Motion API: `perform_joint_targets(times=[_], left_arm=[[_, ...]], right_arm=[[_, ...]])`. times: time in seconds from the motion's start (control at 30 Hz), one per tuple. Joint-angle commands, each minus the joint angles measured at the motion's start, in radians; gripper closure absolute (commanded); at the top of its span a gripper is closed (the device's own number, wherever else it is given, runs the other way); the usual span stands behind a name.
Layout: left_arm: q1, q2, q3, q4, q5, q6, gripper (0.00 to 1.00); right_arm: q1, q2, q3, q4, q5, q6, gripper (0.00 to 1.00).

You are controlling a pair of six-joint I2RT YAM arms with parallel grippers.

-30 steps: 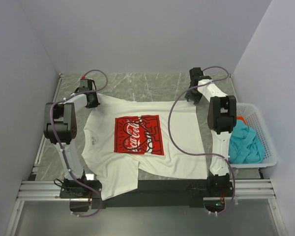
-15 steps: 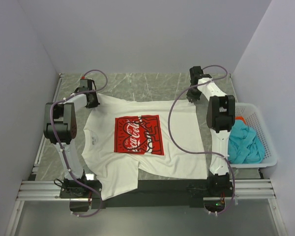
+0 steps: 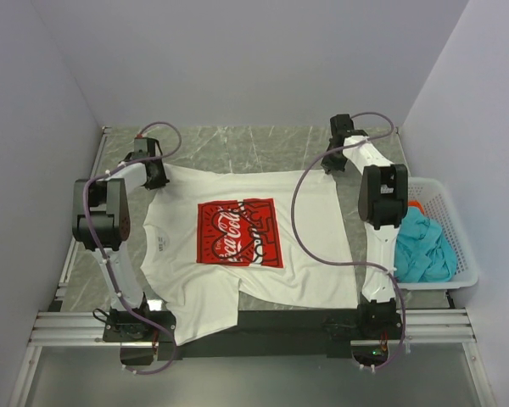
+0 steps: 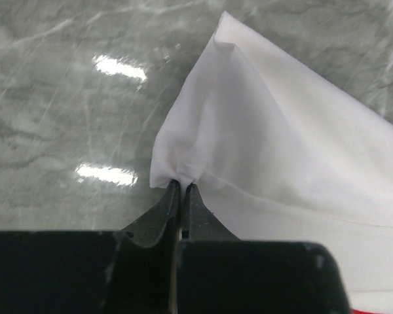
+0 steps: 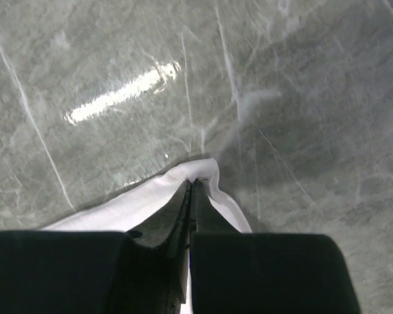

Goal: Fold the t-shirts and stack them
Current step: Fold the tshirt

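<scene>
The white t-shirt (image 3: 305,246) with the red Coca-Cola print (image 3: 237,232) lies spread flat on the marble table. My left gripper (image 3: 157,174) is shut on its far left corner; in the left wrist view the white t-shirt (image 4: 281,144) bunches where my left gripper (image 4: 181,186) pinches it. My right gripper (image 3: 331,164) is shut on the far right corner; the right wrist view shows a fold of the white t-shirt (image 5: 213,171) wrapping my right gripper (image 5: 192,182). A teal t-shirt (image 3: 422,246) and a bit of a red-orange t-shirt (image 3: 416,205) lie in the basket.
A white mesh basket (image 3: 458,229) stands at the right edge of the table, beside the right arm. Bare marble table (image 3: 246,148) runs behind the white shirt up to the back wall. A metal rail (image 3: 254,326) crosses the near edge.
My right gripper has closed on the far right corner of the white shirt. The left gripper has shifted slightly left, still holding its corner.
</scene>
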Motion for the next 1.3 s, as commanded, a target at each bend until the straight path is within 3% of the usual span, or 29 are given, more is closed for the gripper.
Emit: perform_joint_targets(times=[0.0,0.43,0.87,1.07,1.27], left_arm=[[0.039,-0.064,-0.017,-0.058,0.01,-0.021,0.99],[0.052,-0.117,0.006,-0.034,0.034,-0.035,0.99],[0.056,-0.281,-0.152,0.0,0.008,-0.138,0.99],[0.055,-0.24,-0.073,-0.008,-0.002,-0.09,0.99],[0.056,-0.228,-0.099,0.028,0.004,-0.096,0.96]], right_arm=[[-0.006,-0.107,-0.032,0.085,0.005,-0.036,1.0],[-0.007,-0.224,-0.043,0.183,-0.022,-0.1,1.0],[-0.015,-0.326,-0.219,0.285,-0.079,-0.089,1.0],[-0.015,-0.33,-0.184,0.26,-0.081,-0.111,1.0],[-0.015,-0.35,-0.201,0.266,-0.081,-0.122,1.0]])
